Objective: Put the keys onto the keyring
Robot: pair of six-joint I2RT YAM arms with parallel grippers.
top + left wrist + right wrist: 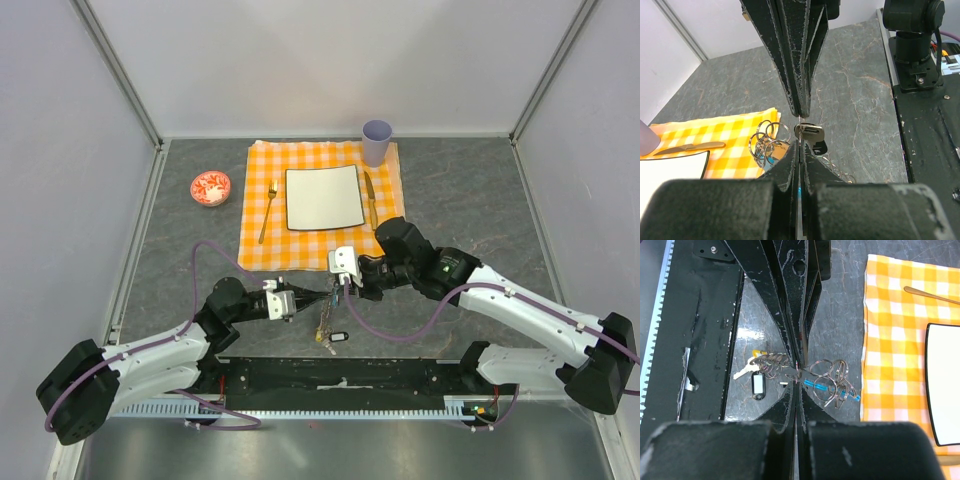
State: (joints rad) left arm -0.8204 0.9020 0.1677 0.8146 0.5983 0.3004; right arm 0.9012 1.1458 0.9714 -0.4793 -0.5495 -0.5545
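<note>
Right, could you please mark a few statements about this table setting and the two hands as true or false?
The fork lies left of the plate. True.
The cup stands on the plate. False: it stands at the cloth's far right corner.
The bowl sits on the cloth. False: it sits on bare table left of it.
The left hand and right hand meet tip to tip, both shut. True.
The keys lie on the plate. False: they lie on the table beside the hands.

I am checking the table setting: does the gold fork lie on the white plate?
No, in the top view the gold fork lies on the orange checkered cloth beside the square white plate, apart from it.
</note>
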